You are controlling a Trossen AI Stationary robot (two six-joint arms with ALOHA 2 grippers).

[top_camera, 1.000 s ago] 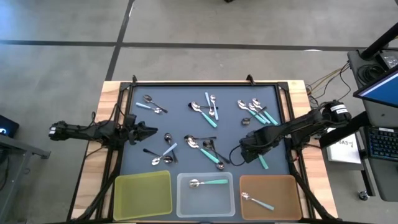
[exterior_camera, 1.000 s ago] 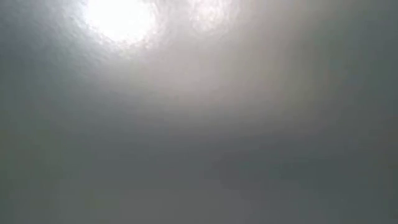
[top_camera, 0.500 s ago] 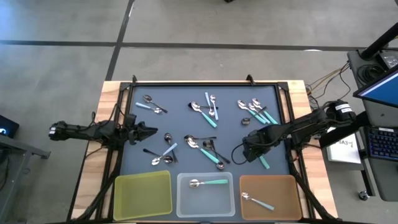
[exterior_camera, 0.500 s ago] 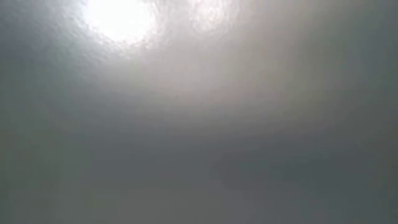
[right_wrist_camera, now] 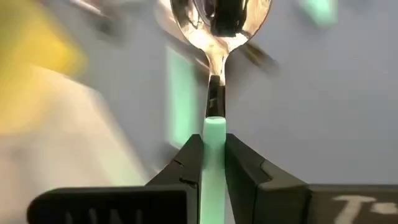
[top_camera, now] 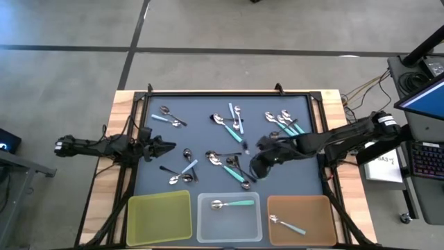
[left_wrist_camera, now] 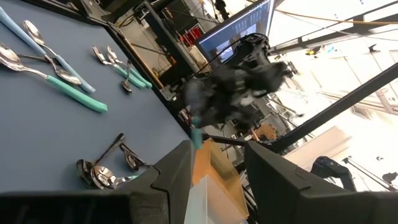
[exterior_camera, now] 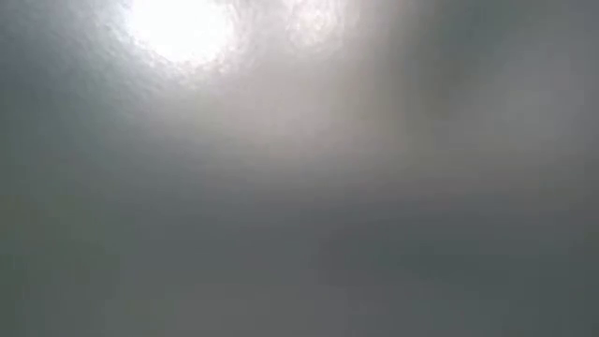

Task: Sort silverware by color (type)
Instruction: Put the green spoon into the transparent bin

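- over the mat's middle, the right gripper is gripping a teal-handled spoon between closed fingers, bowl pointing forward.
- loose spoons are lying scattered on the dark mat.
- near the front edge, the clear tray and brown tray are each holding one spoon; the yellow tray is sitting beside them.
- at the mat's left edge, the left gripper is hovering, fingers apart.

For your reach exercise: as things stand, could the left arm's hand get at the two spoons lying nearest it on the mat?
Probably yes. The left hand rests at the mat's left edge, open and empty, and the two spoons lie just beyond it with bare mat between. The right hand, shut on a teal spoon, is far off.
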